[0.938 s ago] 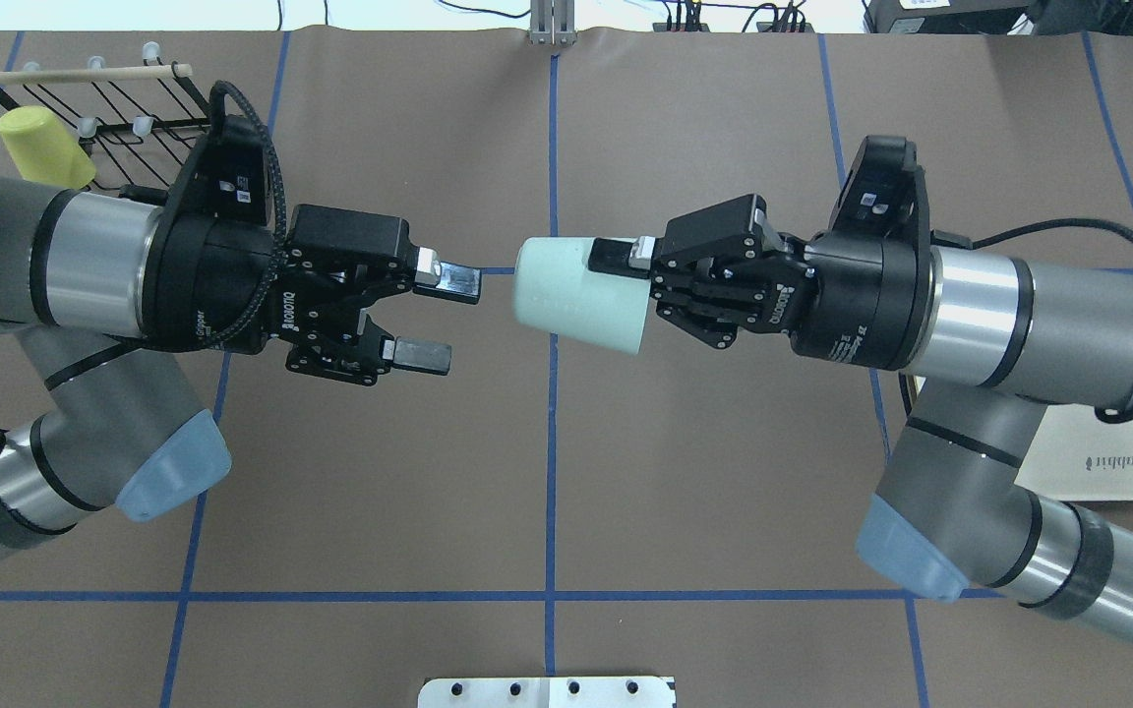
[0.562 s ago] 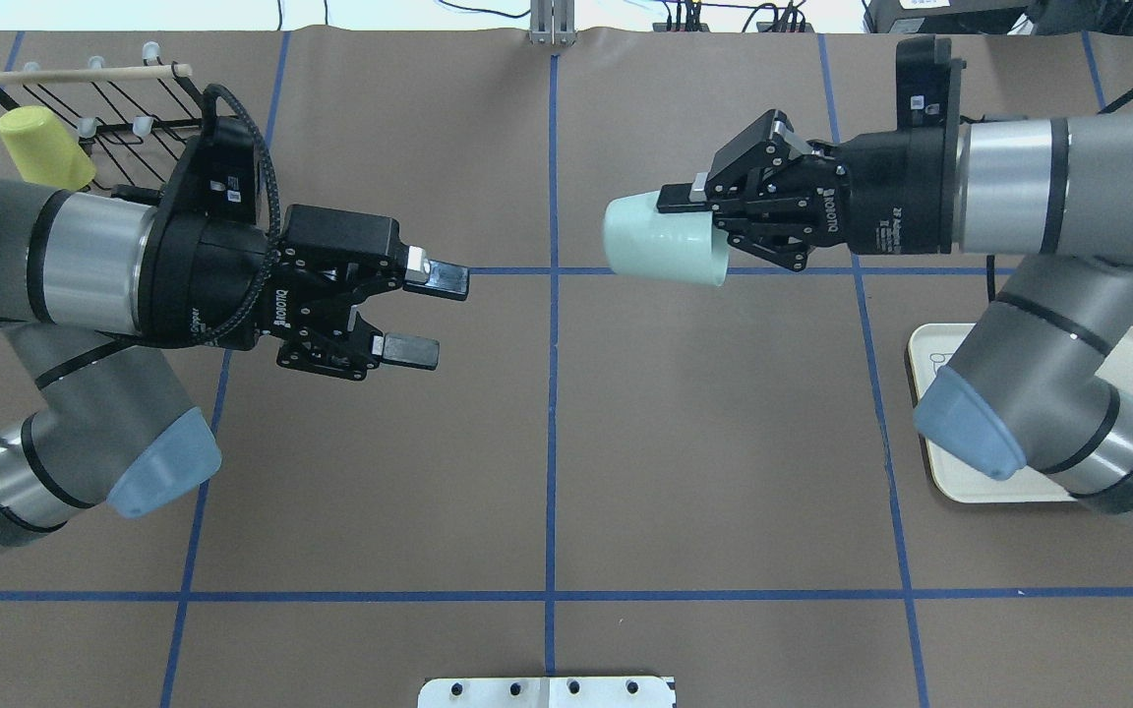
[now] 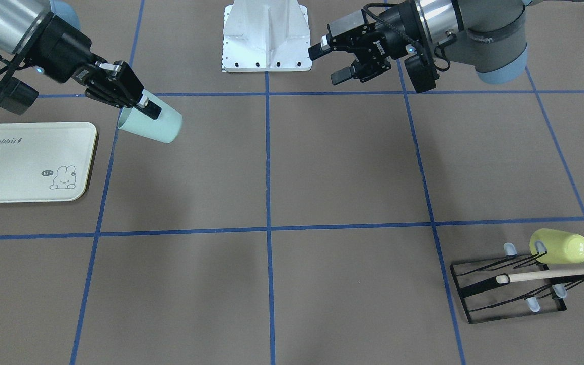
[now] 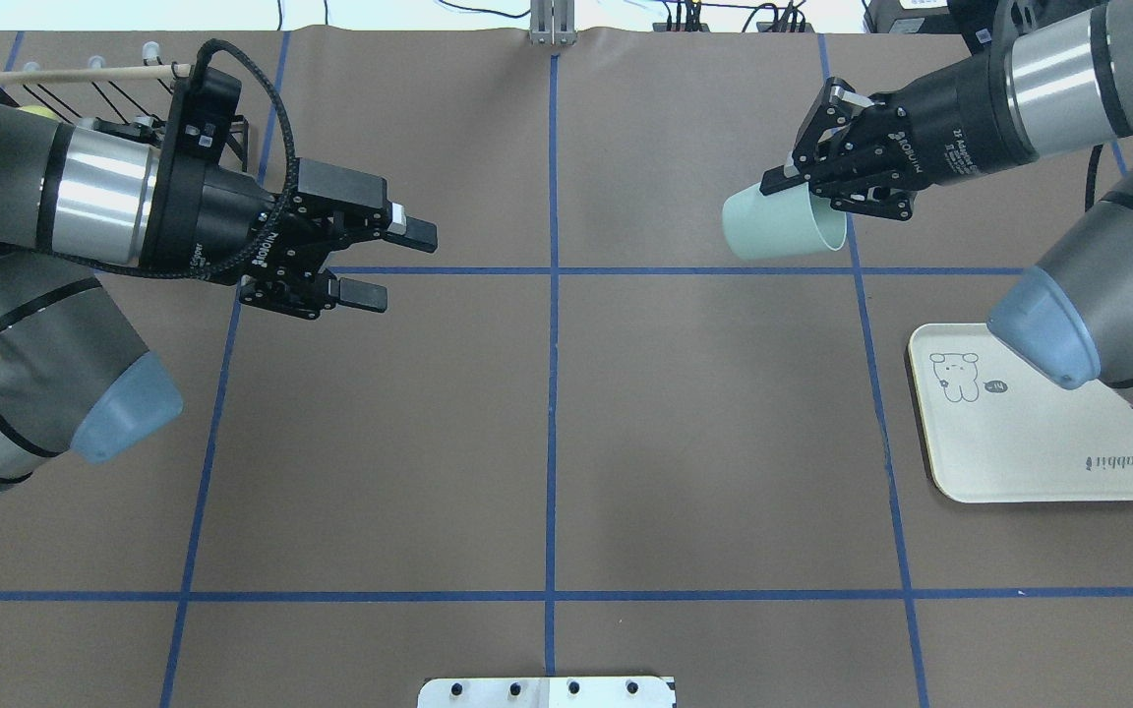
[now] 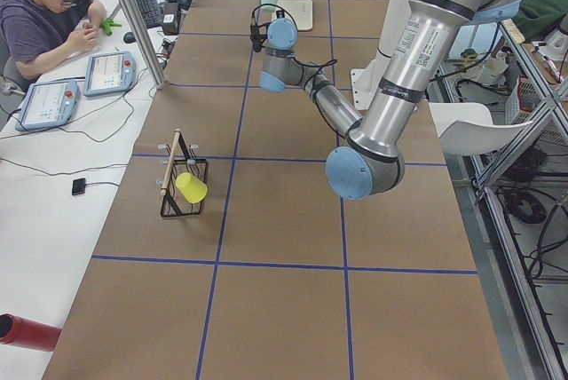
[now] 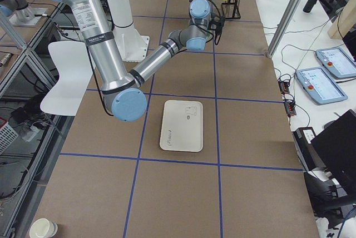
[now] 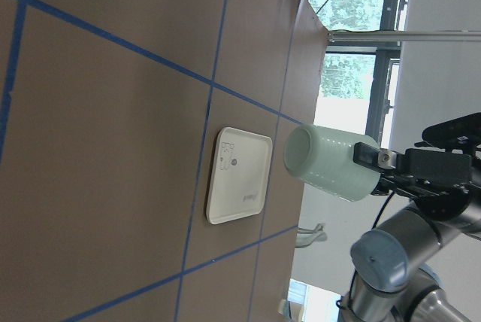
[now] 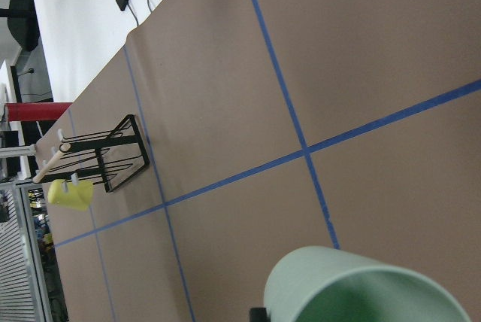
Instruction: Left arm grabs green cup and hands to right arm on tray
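The pale mint-green cup (image 4: 773,228) hangs tilted on its side above the table, held at its rim by my right gripper (image 4: 803,192), which is shut on it. It also shows in the front view (image 3: 162,128) and the left wrist view (image 7: 327,164). The cup is left of and behind the cream Rabbit tray (image 4: 1029,447), not over it. The tray (image 3: 18,167) lies flat with nothing on it. My left gripper (image 4: 397,264) is open and empty, far to the left of the cup, fingers pointing toward it.
A black wire rack (image 3: 505,289) with a yellow-green tumbler (image 3: 560,246) on it stands at the far left corner behind my left arm. The robot's white base plate (image 3: 265,35) sits at the table's near edge.
My right gripper has carried the green cup right and farther forward, away from the centre. My left gripper, still open, has drawn back to the left.
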Available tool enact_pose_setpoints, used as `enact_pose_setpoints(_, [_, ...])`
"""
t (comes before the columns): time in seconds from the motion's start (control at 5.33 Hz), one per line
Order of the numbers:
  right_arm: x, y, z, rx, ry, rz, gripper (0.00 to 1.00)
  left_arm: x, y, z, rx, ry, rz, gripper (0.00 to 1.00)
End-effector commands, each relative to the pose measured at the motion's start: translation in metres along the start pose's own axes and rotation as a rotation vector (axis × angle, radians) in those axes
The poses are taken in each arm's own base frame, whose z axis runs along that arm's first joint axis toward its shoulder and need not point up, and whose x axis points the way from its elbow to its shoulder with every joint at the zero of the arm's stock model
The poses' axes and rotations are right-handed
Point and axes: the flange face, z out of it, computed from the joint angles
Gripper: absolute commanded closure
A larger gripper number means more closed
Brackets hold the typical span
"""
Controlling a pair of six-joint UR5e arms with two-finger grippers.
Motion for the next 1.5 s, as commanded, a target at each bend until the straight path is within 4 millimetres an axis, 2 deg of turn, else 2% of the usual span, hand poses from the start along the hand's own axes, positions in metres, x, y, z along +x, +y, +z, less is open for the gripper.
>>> enact_pose_setpoints(0.0, [0.019, -0.026, 0.004, 0.042, 0.175, -0.022, 1.00, -0.027, -0.029, 0.007, 0.036, -0.215, 0.110, 0.00])
enact_pose_setpoints(0.19, [0.034, -0.033, 0.001, 0.118, 0.261, -0.004, 1.00, -0.061, -0.047, -0.012, 0.056, -0.309, 0.197, 0.00])
enact_pose_setpoints(0.56, [0.105, -0.034, -0.014, 0.128, 0.528, -0.211, 1.00, -0.122, -0.100, -0.080, 0.046, -0.568, 0.420, 0.00])
enact_pose_setpoints(0.75, [0.161, -0.040, -0.034, 0.070, 0.630, -0.343, 1.00, -0.163, -0.119, -0.134, 0.023, -0.668, 0.523, 0.00])
enact_pose_setpoints(0.94, [0.218, -0.045, -0.061, -0.001, 0.704, -0.467, 1.00, -0.198, -0.129, -0.175, -0.031, -0.759, 0.571, 0.00])
enact_pose_setpoints(1.12, [0.254, -0.046, -0.078, -0.050, 0.737, -0.505, 1.00, -0.236, -0.134, -0.229, -0.108, -0.843, 0.625, 0.00])
enact_pose_setpoints(1.31, [0.278, -0.044, -0.086, -0.072, 0.752, -0.527, 1.00, -0.281, -0.141, -0.299, -0.119, -0.888, 0.628, 0.00])
